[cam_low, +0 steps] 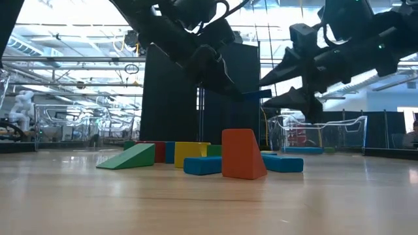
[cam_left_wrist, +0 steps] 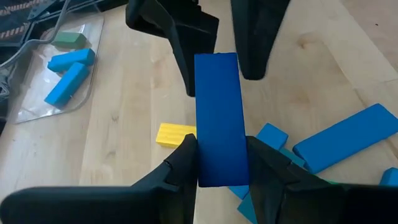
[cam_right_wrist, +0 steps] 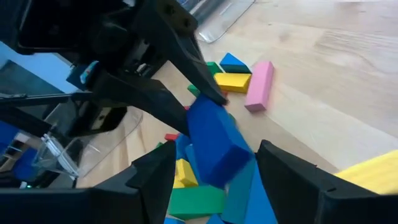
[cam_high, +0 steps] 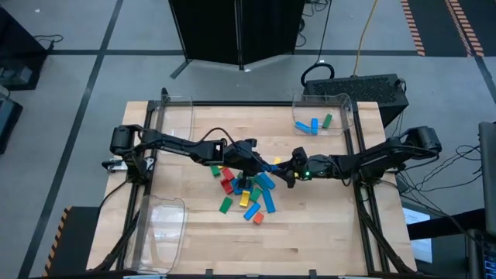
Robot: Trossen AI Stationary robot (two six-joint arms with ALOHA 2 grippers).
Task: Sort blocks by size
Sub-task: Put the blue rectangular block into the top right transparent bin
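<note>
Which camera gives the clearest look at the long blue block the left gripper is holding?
The left wrist view: the long blue block fills the middle, clamped between the left gripper fingers, with the open right gripper just beyond. The right wrist view shows one end. The high view shows a sliver; the low view only its edge.

Two dark arms, matte black from base to fingertip

Both arms are slim and black, built of jointed segments; each starts at a bulky rounded housing at the edge of the surface and narrows toward its end effector. A black cable loops along the left arm near its wrist. The right arm carries a small green light near its wrist (plain from above). The left end effector (cam_left_wrist: 221, 165) has two broad black fingers with flat inner faces. The right end effector (cam_right_wrist: 214, 171) shows the same pair of wedge-shaped black fingers, tapering toward the tips.
</note>
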